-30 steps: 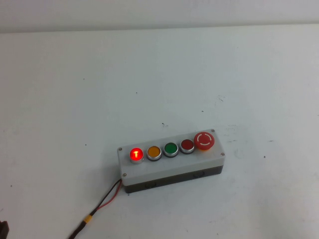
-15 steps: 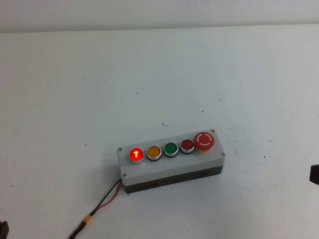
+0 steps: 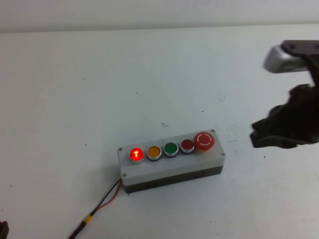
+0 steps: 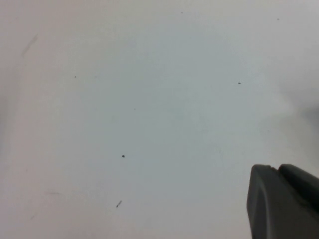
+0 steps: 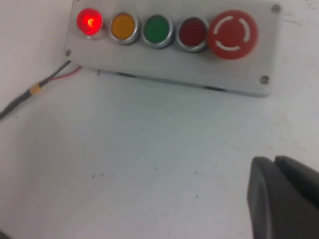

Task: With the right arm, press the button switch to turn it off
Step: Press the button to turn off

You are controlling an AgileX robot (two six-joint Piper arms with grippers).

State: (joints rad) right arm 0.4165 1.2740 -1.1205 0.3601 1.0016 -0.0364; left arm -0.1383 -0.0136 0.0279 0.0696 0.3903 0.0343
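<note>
The button switch (image 3: 136,154) glows bright red at the left end of a white-topped box (image 3: 167,166) near the table's middle. It also shows in the right wrist view (image 5: 89,22), at the end of the box (image 5: 199,62). My right arm reaches in from the right edge. Its gripper (image 3: 258,135) is shut and empty, hanging to the right of the box, apart from it; its fingers (image 5: 275,167) are pressed together. My left gripper (image 4: 278,173) is shut and empty over bare table, and only a dark corner of it (image 3: 2,229) shows at bottom left.
On the box, right of the lit button, sit an orange button (image 3: 154,152), a green one (image 3: 171,149), a darker red one (image 3: 187,145) and a big red mushroom button (image 3: 204,140). A red-and-black cable (image 3: 102,201) runs from the box's left end to the front edge.
My right arm has come into the high view from the right edge and moved left toward the box. The box and lit button are unchanged.
</note>
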